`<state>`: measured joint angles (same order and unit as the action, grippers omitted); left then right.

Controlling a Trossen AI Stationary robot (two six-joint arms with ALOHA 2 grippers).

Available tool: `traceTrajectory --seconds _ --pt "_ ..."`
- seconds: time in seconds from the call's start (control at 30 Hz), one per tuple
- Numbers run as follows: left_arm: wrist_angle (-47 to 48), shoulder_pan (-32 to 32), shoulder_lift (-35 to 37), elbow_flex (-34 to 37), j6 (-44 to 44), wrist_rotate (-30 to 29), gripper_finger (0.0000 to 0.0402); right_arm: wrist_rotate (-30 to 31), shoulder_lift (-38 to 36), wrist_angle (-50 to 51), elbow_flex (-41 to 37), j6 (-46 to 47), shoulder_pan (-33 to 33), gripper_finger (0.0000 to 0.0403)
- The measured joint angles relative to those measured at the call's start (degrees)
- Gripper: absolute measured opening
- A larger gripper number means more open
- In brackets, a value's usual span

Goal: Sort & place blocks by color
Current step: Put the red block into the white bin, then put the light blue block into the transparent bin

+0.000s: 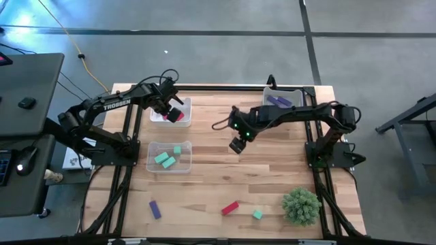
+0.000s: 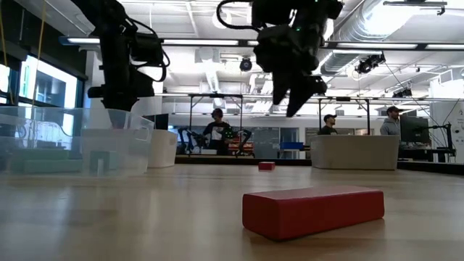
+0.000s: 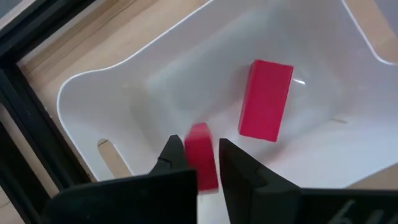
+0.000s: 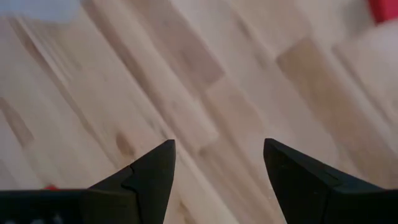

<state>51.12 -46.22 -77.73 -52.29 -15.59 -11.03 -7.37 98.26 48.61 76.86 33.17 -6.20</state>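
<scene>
My left gripper (image 1: pixel 175 112) (image 3: pixel 200 144) hangs over the far-left clear bin (image 1: pixel 182 103) and is shut on a small red block (image 3: pixel 201 163). Another red block (image 3: pixel 266 99) lies flat on that bin's floor. My right gripper (image 1: pixel 237 145) (image 4: pixel 217 152) is open, raised above bare wood near the table's middle, touching nothing. Loose on the near part of the table lie a purple block (image 1: pixel 154 209), a red bar (image 1: pixel 230 207) (image 2: pixel 312 210) and a teal cube (image 1: pixel 257 214). Teal blocks (image 1: pixel 163 160) lie in the middle-left bin, and a purple block (image 1: pixel 278 101) lies in the far-right bin. My left gripper pinches the small red block between its two fingers (image 3: pixel 174 155), which press on its opposite side faces (image 3: pixel 198 149). The fingers point down into the bin from above. The block's far end sticks out past the fingertips, clear of the bin's floor.
A green spiky plant ball (image 1: pixel 301 205) stands at the near right corner. Three clear bins sit on the table: far left, middle left (image 1: pixel 184 165) and far right (image 1: pixel 269 92). Bare wood shows between the bins and the loose blocks. People stand in the room behind the table.
</scene>
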Motion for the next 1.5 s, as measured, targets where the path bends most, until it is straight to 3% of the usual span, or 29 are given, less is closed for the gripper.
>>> traceTrajectory --seconds 0.4,0.87,1.2,1.5 --pt "0.1 0.0 0.0 -0.1 2.4 0.0 0.0083 0.0 0.0 4.4 0.0 4.6 8.4 0.0234" --pt "2.2 2.4 0.0 -9.9 1.2 3.1 0.0083 -3.1 0.0 5.7 0.0 11.8 19.4 0.0234" --pt "2.9 12.1 0.0 -14.0 -6.1 6.2 0.0083 -5.2 0.0 6.5 0.0 14.3 26.6 0.0234" --pt "5.6 26.4 0.2 -14.0 -15.5 5.6 0.0085 -1.2 0.0 6.4 0.0 20.8 32.2 0.0234"
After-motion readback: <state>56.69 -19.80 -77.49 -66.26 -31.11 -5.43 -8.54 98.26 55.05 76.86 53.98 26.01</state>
